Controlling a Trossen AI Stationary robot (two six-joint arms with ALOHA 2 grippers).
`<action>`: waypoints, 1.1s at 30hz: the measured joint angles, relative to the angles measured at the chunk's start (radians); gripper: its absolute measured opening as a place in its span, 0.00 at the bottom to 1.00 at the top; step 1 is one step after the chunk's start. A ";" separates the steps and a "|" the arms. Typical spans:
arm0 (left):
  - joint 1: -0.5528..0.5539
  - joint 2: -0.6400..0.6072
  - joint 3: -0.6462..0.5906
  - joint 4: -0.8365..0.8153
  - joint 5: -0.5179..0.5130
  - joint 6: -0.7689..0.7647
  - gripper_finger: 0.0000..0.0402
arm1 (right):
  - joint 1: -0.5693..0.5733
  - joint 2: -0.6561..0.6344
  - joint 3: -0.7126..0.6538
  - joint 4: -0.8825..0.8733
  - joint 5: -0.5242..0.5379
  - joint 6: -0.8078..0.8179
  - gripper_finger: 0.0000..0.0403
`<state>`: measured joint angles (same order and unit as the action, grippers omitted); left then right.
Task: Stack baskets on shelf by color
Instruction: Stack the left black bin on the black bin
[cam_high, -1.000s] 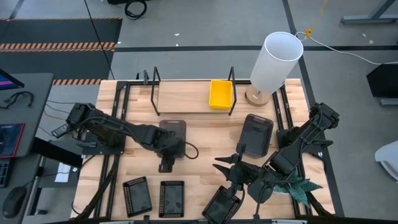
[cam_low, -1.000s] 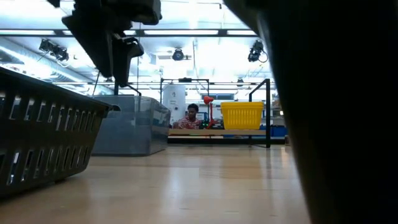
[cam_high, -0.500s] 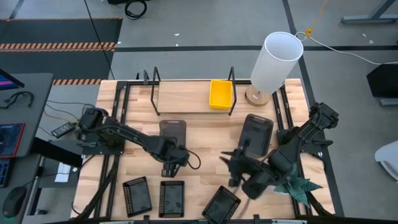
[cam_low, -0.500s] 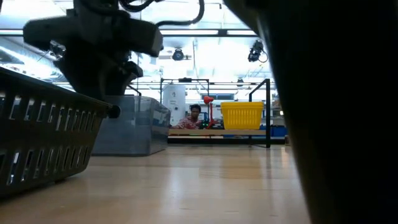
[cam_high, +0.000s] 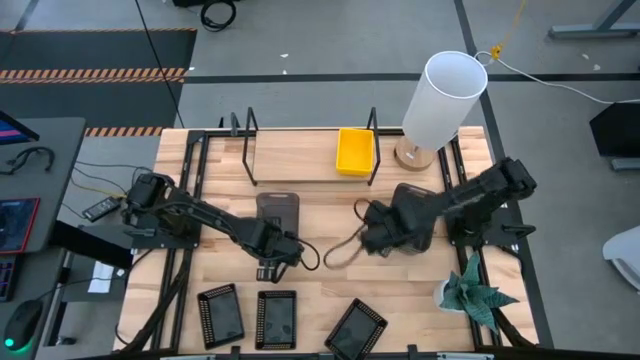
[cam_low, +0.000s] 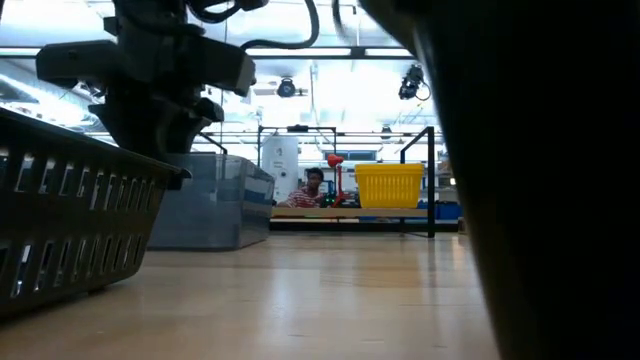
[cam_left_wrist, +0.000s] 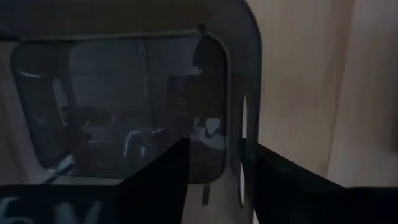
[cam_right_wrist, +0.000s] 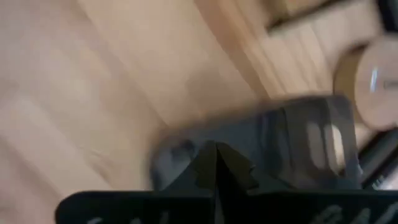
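Left end effector (cam_high: 274, 262): over near end of left grey basket (cam_high: 277, 212), fingers (cam_left_wrist: 158, 180) straddling basket's end wall, not yet clamped; parted.
Right end effector (cam_high: 372, 232): at near-left edge of right grey basket (cam_high: 415, 215), fingers closed together; nothing visibly held.
Yellow basket (cam_high: 354, 150): on shelf (cam_high: 295, 155), right end, well apart from both end effectors.
Three black mesh baskets (cam_high: 275, 319): in row along worktop (cam_high: 330, 275) near edge.

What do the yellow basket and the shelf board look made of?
Yellow basket: likely moulded plastic, judging by its uniform bright colour and thin smooth walls. Shelf board: light wood with visible grain, matte finish; its end uprights look like black metal wire.
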<state>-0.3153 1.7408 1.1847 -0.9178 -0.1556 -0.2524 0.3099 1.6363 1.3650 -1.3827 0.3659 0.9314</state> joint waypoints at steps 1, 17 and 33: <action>0.000 -0.002 0.000 0.002 -0.001 -0.003 0.37 | -0.027 0.000 -0.025 -0.004 -0.032 -0.024 0.01; -0.002 -0.015 0.000 -0.031 -0.001 -0.025 0.36 | -0.242 -0.001 -0.309 0.408 -0.322 -0.306 0.01; 0.036 -0.015 0.000 0.028 -0.032 -0.023 0.35 | -0.140 -0.002 -0.321 0.931 -0.331 -0.596 0.01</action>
<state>-0.2789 1.7256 1.1851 -0.8899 -0.1878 -0.2750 0.1697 1.6348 1.0435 -0.4515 0.0345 0.3350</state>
